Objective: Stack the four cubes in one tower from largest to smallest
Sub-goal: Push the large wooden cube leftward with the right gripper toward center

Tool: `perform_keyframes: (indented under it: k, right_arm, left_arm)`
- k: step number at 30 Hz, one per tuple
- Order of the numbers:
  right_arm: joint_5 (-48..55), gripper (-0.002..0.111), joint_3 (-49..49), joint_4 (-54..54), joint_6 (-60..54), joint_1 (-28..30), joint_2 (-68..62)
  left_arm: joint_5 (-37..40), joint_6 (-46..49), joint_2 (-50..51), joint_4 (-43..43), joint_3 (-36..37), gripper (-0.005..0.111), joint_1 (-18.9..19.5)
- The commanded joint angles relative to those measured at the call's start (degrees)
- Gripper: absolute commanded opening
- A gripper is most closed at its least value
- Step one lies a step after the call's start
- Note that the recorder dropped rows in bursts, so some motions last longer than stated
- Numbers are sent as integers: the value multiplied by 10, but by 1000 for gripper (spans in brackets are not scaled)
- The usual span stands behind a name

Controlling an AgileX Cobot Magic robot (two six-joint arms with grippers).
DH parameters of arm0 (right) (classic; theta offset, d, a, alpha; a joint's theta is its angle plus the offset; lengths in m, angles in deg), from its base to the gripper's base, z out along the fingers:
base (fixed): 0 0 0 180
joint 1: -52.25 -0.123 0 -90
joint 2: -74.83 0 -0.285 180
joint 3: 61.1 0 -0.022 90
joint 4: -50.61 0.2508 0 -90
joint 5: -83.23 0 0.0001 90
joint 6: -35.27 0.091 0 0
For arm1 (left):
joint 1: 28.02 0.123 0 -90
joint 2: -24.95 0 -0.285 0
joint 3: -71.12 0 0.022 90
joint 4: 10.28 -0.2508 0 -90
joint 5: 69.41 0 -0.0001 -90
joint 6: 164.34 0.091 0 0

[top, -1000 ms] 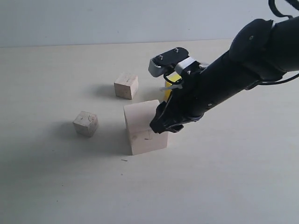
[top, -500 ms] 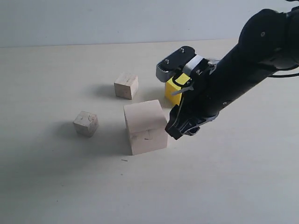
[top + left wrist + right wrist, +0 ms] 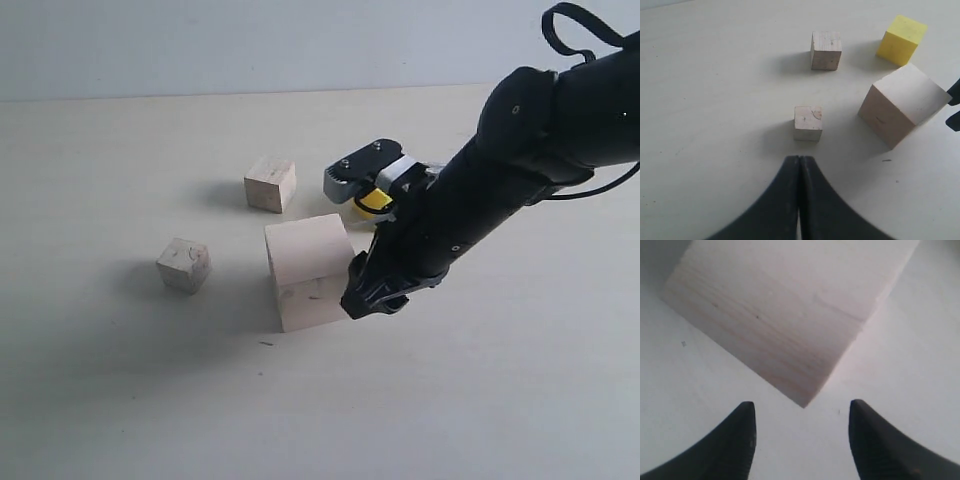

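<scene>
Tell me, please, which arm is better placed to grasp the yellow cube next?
Right: the right tool is open, beside the large cube, with the yellow cube just behind that arm; the left tool is shut and farther from it.

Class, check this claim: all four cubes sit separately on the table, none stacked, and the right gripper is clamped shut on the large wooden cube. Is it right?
One error. The right gripper is open, jaws apart, with a corner of the large wooden cube ahead of them, not held; the right wrist view shows it. The rest stands.
</scene>
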Motion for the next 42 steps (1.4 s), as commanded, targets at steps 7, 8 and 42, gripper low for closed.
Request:
perform_keyframes:
  k: [7,8,42]
  right_arm:
    - [-32,54,-2,104,-50,-1,-18]
    - [-32,54,-2,121,-63,-1,-19]
    - [-89,54,-2,345,-92,-1,-42]
  left_arm:
    - [-9,0,0,-1,1,0,-5]
    - [-9,0,0,-1,1,0,-5]
    - [-11,0,0,0,1,0,-5]
